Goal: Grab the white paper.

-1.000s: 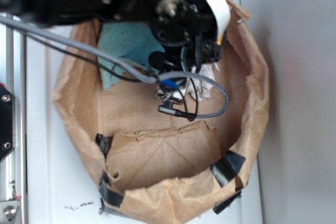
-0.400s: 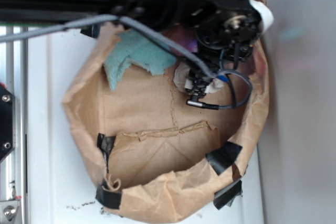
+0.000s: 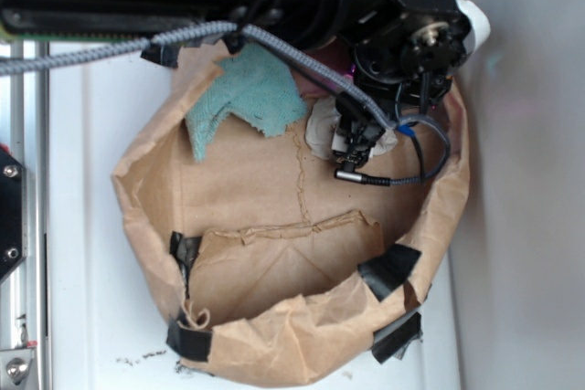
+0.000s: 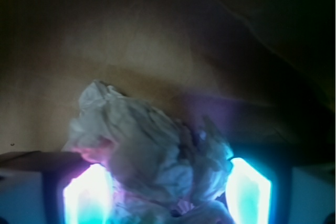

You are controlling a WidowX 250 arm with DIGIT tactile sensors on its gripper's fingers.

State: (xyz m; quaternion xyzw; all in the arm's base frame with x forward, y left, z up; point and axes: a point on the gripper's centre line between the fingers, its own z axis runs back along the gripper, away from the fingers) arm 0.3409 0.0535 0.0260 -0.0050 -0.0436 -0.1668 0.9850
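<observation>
The white paper (image 3: 321, 127) is a crumpled off-white wad lying on the floor of the brown paper bag (image 3: 274, 349), near its far right side. My gripper (image 3: 355, 145) reaches down into the bag right over the wad and hides part of it. In the wrist view the white paper (image 4: 152, 145) fills the gap between the two glowing fingers (image 4: 86, 195). My gripper (image 4: 168, 167) is open, with the jaws wide apart on either side of the wad.
A teal cloth (image 3: 245, 98) lies in the bag just left of the paper. The bag walls rise all around, patched with black tape (image 3: 389, 270) at the near side. A grey cable (image 3: 110, 50) trails from the arm across the left rim. The bag stands on a white table (image 3: 82, 253).
The arm has swung right, uncovering the teal cloth. The gripper has shifted right and now sits over the paper wad near the bag's right wall.
</observation>
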